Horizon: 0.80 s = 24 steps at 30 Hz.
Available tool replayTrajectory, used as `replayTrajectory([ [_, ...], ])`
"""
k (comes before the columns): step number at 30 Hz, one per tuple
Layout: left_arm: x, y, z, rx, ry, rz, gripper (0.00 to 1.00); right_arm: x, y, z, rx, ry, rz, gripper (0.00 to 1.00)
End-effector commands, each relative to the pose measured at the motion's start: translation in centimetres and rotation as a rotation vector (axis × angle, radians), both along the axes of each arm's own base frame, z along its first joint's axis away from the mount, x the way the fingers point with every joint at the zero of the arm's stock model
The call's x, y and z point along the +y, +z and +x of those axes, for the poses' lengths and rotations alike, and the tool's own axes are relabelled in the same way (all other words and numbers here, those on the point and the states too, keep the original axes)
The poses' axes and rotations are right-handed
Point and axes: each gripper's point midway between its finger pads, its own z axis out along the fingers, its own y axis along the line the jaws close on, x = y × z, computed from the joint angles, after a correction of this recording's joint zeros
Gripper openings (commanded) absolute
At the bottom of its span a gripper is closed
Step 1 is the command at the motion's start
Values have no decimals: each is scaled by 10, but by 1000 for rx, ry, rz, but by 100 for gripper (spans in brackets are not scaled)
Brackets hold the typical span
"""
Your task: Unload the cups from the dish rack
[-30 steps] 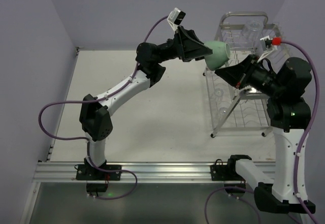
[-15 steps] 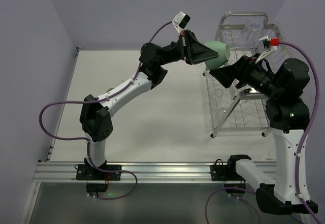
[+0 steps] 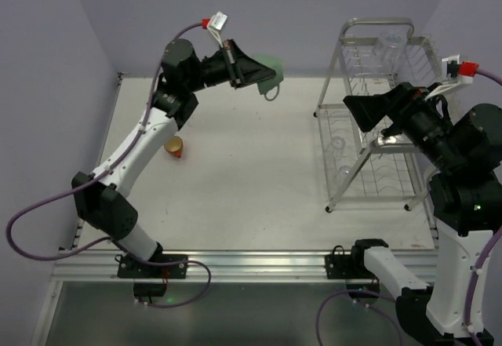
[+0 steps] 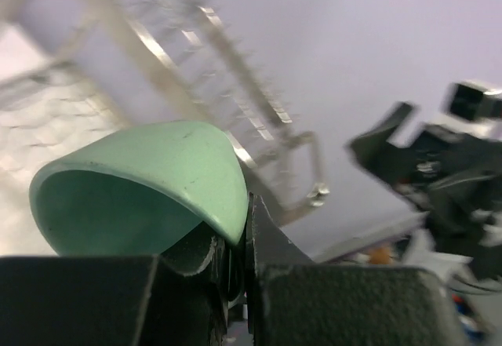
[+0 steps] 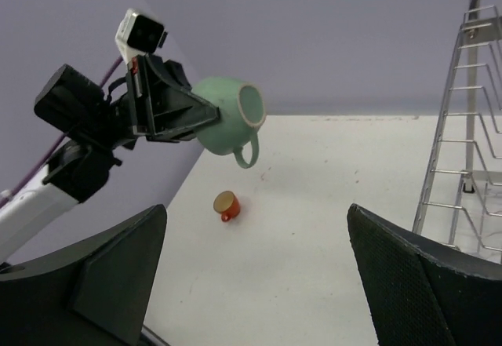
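Observation:
My left gripper [image 3: 257,72] is shut on the rim of the mint-green mug [image 3: 271,71], held in the air over the back of the table; the wrist view shows the wall of the mug [image 4: 149,169] pinched between the jaws of the left gripper [image 4: 239,240]. The orange-red mug [image 3: 173,148] stands on the table at the left. A clear glass tumbler [image 3: 390,46] stands on the top tier of the silver wire dish rack [image 3: 369,158]. My right gripper [image 3: 351,111] hangs wide open and empty beside the rack's left side; in its own view the right gripper [image 5: 259,283] faces the mint-green mug [image 5: 231,118] and the orange-red mug [image 5: 226,203].
The white table [image 3: 251,181] ends at purple walls behind and on the left. The dish rack [image 5: 463,126] fills the table's right side. An aluminium rail [image 3: 235,264] with both arm bases runs along the near edge.
The left arm has swung left and away from the rack with the mint-green mug. The right gripper opened, let go of that mug and drew back to the right.

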Motion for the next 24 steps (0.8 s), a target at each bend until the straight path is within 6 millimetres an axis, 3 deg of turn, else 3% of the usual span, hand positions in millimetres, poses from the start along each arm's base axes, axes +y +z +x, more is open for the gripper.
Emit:
replayTrajectory([
  [1, 47, -49, 2, -65, 147, 356, 0, -17, 10, 10, 17, -107, -34, 99],
  [2, 54, -60, 4, -56, 166, 412, 0, -24, 9, 15, 14, -146, -56, 99],
  [3, 68, -88, 8, -31, 209, 538, 0, -28, 6, 18, 22, -167, -71, 99],
  [5, 84, -106, 14, -21, 271, 659, 0, -41, 4, 22, 19, -236, -109, 99],
  [7, 114, -143, 25, 16, 370, 857, 0, -45, -2, 25, 32, -259, -125, 99],
  [12, 183, -215, 39, 110, 552, 1270, 0, -36, -7, 29, 30, -205, -117, 99],
  [15, 207, -259, 41, 174, 574, 1440, 0, -30, -8, 32, 30, -173, -102, 99],
  [24, 217, -355, 42, 333, 510, 1623, 0, -29, -11, 28, 18, -156, -140, 99],
])
